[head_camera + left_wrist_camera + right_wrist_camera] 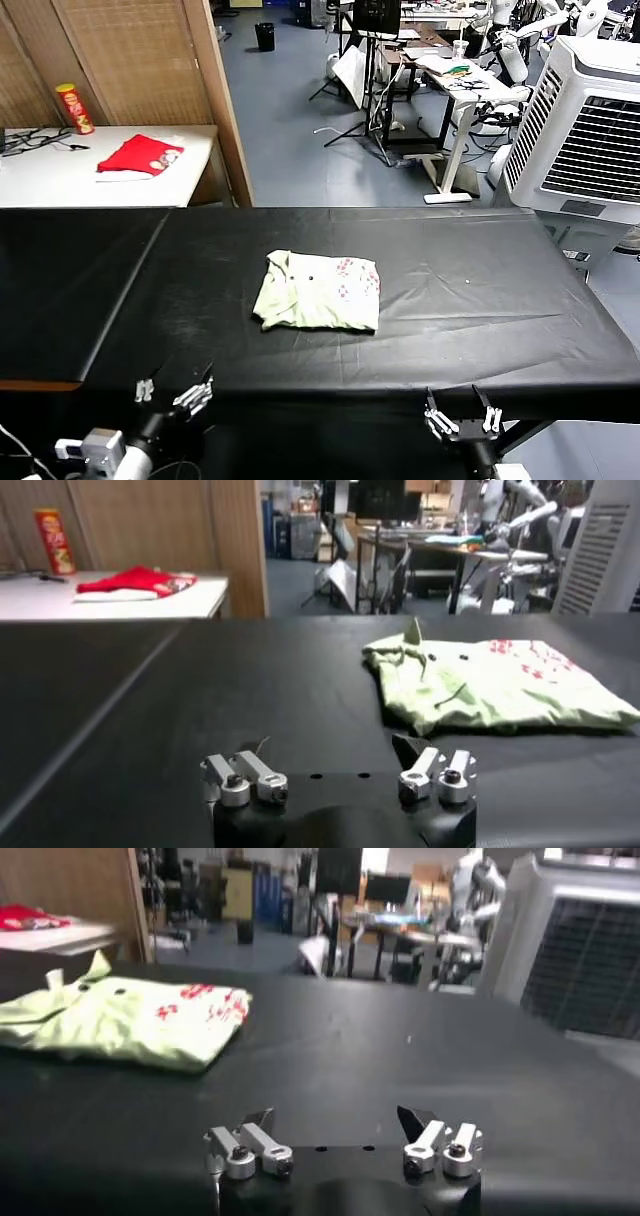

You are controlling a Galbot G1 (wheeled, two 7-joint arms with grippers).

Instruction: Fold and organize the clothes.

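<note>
I had both arms drawn back at the near edge of the table point(100, 300), low and still moving. My left gripper point(174, 392) had its jaws spread wide and nothing between them; my right gripper point(462, 417) was the same, released and empty. Neither touched cloth.

The shirt point(318, 291) lay ahead of both grippers, well apart from them, roughly between the two and a little nearer my left. From my left wrist it sat forward and toward my right arm's side point(490, 683); from my right wrist it sat forward and toward my left arm's side point(120, 1020). It was already doubled into a compact, roughly square packet, with the collar end toward my left and the pinkish-red print point(355, 277) facing up on the half nearer my right.

By my reading, the folding was mostly or wholly done: no sleeve trailed loose and the outline looked tidy. The near left corner seemed a bit rumpled, though from this angle I could not tell whether a layer had slipped or was merely puckered. What remained, if anything, was squaring that corner or setting the packet in its final place. A red garment point(140, 154) sat on the white side table beyond, out of my reach and not my concern.
</note>
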